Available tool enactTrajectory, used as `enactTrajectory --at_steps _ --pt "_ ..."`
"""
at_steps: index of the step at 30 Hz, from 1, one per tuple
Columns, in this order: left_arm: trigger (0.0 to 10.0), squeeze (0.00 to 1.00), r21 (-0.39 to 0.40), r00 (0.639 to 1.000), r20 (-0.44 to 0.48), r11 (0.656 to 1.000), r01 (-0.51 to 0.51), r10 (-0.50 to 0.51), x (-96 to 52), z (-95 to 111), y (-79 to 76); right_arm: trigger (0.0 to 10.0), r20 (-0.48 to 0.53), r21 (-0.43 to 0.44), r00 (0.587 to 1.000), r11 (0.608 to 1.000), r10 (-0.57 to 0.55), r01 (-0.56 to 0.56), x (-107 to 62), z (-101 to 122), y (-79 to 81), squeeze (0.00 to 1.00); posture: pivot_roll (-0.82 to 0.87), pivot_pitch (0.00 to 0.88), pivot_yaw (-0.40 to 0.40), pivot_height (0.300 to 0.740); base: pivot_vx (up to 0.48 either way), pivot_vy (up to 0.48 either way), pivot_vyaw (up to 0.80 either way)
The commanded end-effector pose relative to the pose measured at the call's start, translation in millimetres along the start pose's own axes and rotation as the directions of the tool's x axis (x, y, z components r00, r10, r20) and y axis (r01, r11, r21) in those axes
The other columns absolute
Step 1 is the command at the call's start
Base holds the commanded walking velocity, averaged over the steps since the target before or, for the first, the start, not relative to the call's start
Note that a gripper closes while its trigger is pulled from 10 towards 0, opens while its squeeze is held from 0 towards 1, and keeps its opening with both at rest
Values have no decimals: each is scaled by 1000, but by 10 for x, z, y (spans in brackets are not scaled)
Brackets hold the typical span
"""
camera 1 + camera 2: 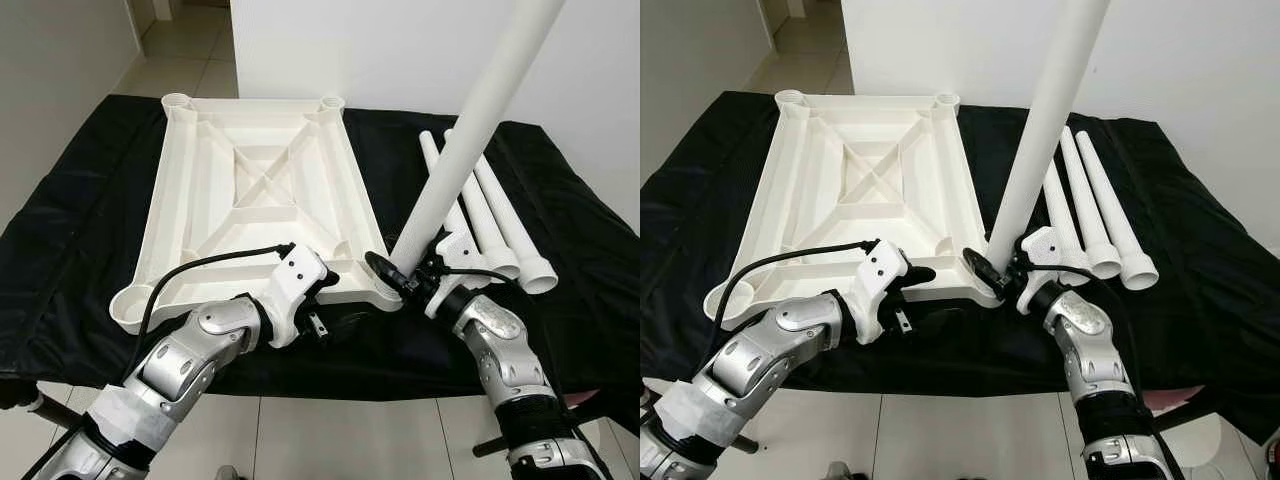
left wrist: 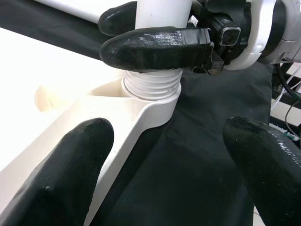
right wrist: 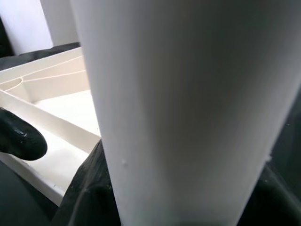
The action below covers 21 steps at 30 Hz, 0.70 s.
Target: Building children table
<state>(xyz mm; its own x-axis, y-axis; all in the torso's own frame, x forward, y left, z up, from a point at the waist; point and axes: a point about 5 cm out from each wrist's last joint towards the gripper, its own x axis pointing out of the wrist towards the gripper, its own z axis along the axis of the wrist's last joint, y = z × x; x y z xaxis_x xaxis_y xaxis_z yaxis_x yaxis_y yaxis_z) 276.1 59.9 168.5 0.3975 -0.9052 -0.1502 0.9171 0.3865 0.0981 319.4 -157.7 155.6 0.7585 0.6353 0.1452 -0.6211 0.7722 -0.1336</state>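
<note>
A black cloth (image 1: 90, 250) covers the work surface across the middle of the frame, and on it, left of centre, lies the white plastic tabletop (image 1: 255, 190) upside down, its ribbed underside and corner sockets facing up. Three loose white table legs (image 1: 490, 215) lie side by side on the cloth at centre right, just beside the tabletop. A fourth table leg (image 1: 470, 130) rises steeply from the tabletop's near right corner socket (image 2: 153, 96) toward the upper right of the frame, its threaded end seated in that socket. The right arm comes up from the lower right with its forearm bent inward, and the right gripper (image 1: 405, 272) has its black fingers (image 2: 155, 47) clamped around the leg just above the thread. The left arm reaches in from the lower left, elbow low, and the left gripper (image 1: 318, 300) sits at the tabletop's near edge, its fingers (image 2: 61, 179) spread wide, one against the rim near the socket and holding nothing.
</note>
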Motion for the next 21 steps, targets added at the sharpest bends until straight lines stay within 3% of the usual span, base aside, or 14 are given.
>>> enactTrajectory --at_steps 1,2,4,9,12,19,20,21 --pt "10000 0 8 993 -8 993 119 -119 -2 -21 -75 10000 -71 59 996 997 -52 56 -68 -175 55 0 71 97 -42 740 0 0 0" --pt "10000 0 8 993 -8 993 119 -119 -2 -21 -75 10000 -71 59 996 997 -52 56 -68 -175 55 0 71 97 -42 740 0 0 0" --pt "10000 0 11 993 -6 993 116 -116 8 -19 -67 10000 -75 47 983 984 -167 171 -47 -169 111 0 69 96 -45 740 0 0 0" --pt "10000 0 17 995 -2 995 96 -96 17 -16 -35 10000 -78 61 961 961 -264 269 -11 -168 200 0 69 97 -48 740 0 0 0" --pt "10000 0 42 998 1 998 57 -57 19 -2 28 10000 -83 90 925 922 -371 377 31 -166 355 0 68 103 -51 740 0 0 0" --pt "10000 0 50 1000 6 999 4 -5 17 24 145 10000 -61 131 897 888 -437 441 63 -135 471 0 68 102 -52 740 0 0 0" --pt "10000 0 52 1000 11 999 -14 13 14 38 190 10000 -55 144 885 873 -463 465 60 -117 488 1000 65 101 -53 740 0 0 0" --pt "10000 0 52 1000 11 999 -14 13 14 38 190 10000 -55 144 885 873 -463 465 60 -117 488 1000 65 101 -53 740 0 0 0"
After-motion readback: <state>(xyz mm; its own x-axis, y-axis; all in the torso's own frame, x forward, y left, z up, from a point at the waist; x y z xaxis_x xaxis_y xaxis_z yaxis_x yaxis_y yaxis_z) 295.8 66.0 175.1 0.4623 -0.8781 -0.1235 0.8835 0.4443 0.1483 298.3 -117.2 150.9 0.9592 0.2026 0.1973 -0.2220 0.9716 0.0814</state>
